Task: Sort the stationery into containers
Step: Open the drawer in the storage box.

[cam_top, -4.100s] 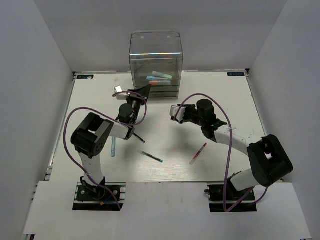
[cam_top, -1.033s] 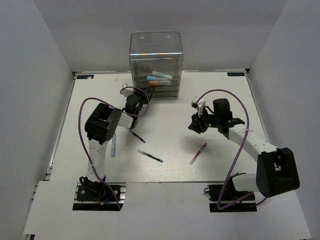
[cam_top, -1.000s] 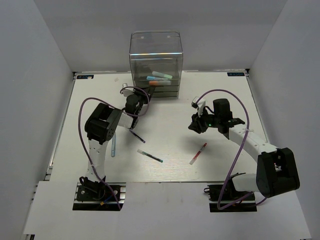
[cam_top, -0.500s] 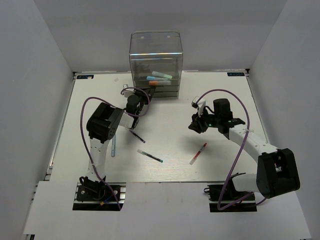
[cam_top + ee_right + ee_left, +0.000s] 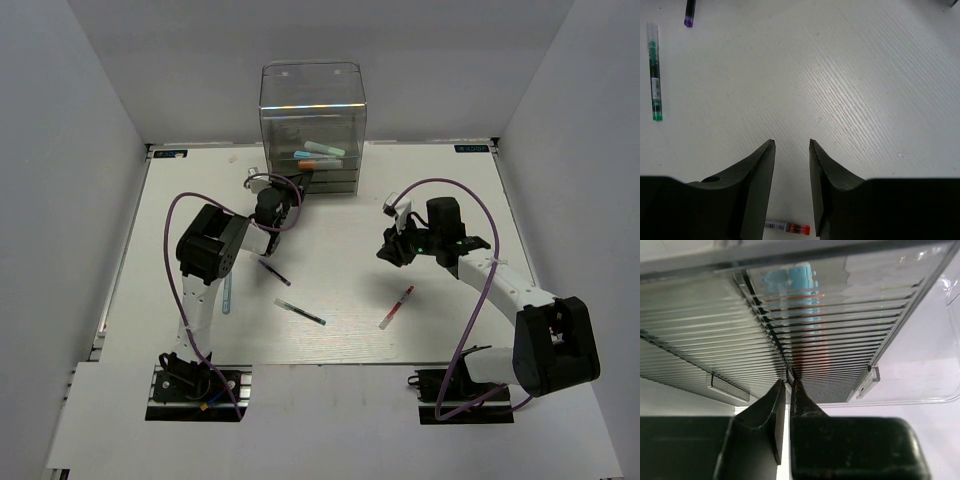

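Left end effector (image 5: pixel 787 384): fingers drawn narrow, only a thin slit between them. The tips were against the ribbed front of a drawer (image 5: pixel 850 330) in the cabinet (image 5: pixel 312 95). I could not tell whether they nipped anything. A light blue marker (image 5: pixel 790 277) and an orange streak showed through the drawer. In the top view the cabinet stood at 12 o'clock of this end effector, the dark purple pen (image 5: pixel 272 272) at 6 o'clock and the light blue pen (image 5: pixel 227 292) at 7 o'clock, both apart from it on the counter (image 5: pixel 450 200). The left arm was folded tight at the elbow, with the wrist reaching toward 1 o'clock.

Right end effector (image 5: pixel 791 145): fingers parted moderately, nothing between them, hovering over bare counter. The red pen (image 5: pixel 396 307) lay near at 6 o'clock and the teal pen (image 5: pixel 300 312) farther off at 8 o'clock. The right arm bowed out toward 3 o'clock, its wrist pitched down and pointing toward 9 o'clock.
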Robot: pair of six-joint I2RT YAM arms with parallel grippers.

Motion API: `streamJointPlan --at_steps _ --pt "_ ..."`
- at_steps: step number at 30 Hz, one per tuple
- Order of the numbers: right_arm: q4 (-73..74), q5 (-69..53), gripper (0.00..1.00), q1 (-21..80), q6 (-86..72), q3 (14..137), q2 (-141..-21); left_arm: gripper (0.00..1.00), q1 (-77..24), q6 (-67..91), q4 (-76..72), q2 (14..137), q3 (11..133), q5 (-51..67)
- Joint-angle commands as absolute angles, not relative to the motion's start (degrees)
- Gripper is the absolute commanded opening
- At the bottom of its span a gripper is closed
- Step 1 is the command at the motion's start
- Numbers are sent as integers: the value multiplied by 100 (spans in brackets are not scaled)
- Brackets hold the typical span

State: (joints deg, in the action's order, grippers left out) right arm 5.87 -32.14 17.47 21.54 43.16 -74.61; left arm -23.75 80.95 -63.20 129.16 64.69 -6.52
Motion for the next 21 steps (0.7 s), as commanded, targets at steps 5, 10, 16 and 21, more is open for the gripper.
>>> streamJointPlan --at_steps 5,10,16,21 --pt "449 -3296 40 1740 2224 4254 -7295 8 -2355 8173 -6381 12973 6609 -853" --pt "466 -3305 40 1731 2232 4219 -7286 0 -2355 8174 -6486 12973 6495 -905" --pt "475 -3296 40 1731 2232 4210 -7277 0 -2408 8174 -6828 12973 6223 -905" --pt "475 -3296 40 1740 2233 4219 -7295 0 -2470 8174 -7162 12920 6003 -905"
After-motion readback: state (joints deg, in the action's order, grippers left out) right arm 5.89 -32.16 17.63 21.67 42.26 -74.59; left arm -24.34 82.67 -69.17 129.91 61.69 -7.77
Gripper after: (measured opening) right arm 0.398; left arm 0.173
